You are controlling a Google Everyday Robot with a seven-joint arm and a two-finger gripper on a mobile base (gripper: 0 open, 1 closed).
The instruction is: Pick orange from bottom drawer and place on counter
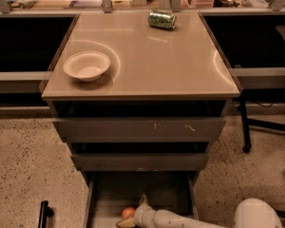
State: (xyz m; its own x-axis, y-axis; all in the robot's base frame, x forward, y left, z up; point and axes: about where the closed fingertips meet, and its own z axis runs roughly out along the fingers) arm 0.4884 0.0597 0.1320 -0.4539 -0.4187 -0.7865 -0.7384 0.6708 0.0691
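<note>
The gripper (134,212) sits low in the bottom drawer (102,198), at the near edge of the view and right against the orange (128,213). It is spread, not clamped on the fruit. The white arm (180,219) reaches in from the near right, running leftward to the gripper.

The orange is small, smooth and evenly coloured, and only its upper part shows clearly. It rests on the grey floor of the drawer, near the front and slightly left of centre. Being round, it has no long axis and no heading that can be read.

The bottom drawer is pulled out towards the viewer and is narrower than the two above it. The middle drawer (140,161) and top drawer (138,128) each stand partly out, and the top one has pale scratches on its front.

The counter (152,56) is glossy beige-tan. It carries a white bowl (87,65), upright at the left, and a green can (162,19) at the far edge, lying on its side with its long axis running left to right. The two are well apart.

Count: one orange, one bowl, one can, three drawers. A dark handle-like object (43,213) stands on the speckled floor (28,165), near left of the cabinet.
</note>
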